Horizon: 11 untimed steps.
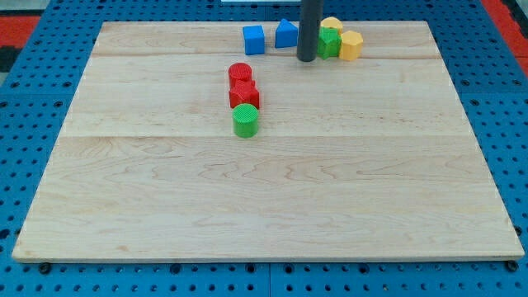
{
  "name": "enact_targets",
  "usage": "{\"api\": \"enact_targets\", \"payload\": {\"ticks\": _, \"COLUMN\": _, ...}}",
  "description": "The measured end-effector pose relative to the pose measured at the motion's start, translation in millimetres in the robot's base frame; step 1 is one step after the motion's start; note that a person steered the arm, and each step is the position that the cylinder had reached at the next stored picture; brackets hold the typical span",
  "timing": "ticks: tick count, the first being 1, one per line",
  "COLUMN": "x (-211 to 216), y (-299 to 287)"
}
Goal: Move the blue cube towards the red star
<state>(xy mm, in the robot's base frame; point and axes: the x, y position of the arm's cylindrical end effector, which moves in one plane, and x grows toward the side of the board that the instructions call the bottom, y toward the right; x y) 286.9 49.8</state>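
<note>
The blue cube [254, 39] sits near the view's top, left of centre. The red star [244, 94] lies below it, between a red cylinder [240, 73] above and a green cylinder [245, 120] below; all three touch in a column. My tip [306, 57] is to the right of the blue cube, apart from it, just below and right of a second blue block [286, 34] with a peaked top.
Right of the rod, a green block [330, 43], a yellow block [351, 45] and another yellow block [332, 25] cluster at the top edge of the wooden board [264, 198]. A blue pegboard surrounds the board.
</note>
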Motion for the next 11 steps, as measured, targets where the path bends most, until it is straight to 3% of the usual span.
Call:
{"api": "enact_targets", "payload": {"ticks": 3, "x": -9.6, "y": -142.4}}
{"api": "enact_targets", "payload": {"ticks": 4, "x": -46.7, "y": -157.2}}
{"api": "enact_targets", "payload": {"ticks": 6, "x": -93.2, "y": -111.4}}
{"api": "enact_targets", "payload": {"ticks": 8, "x": -88.1, "y": -51.4}}
{"api": "enact_targets", "payload": {"ticks": 11, "x": -74.0, "y": -68.9}}
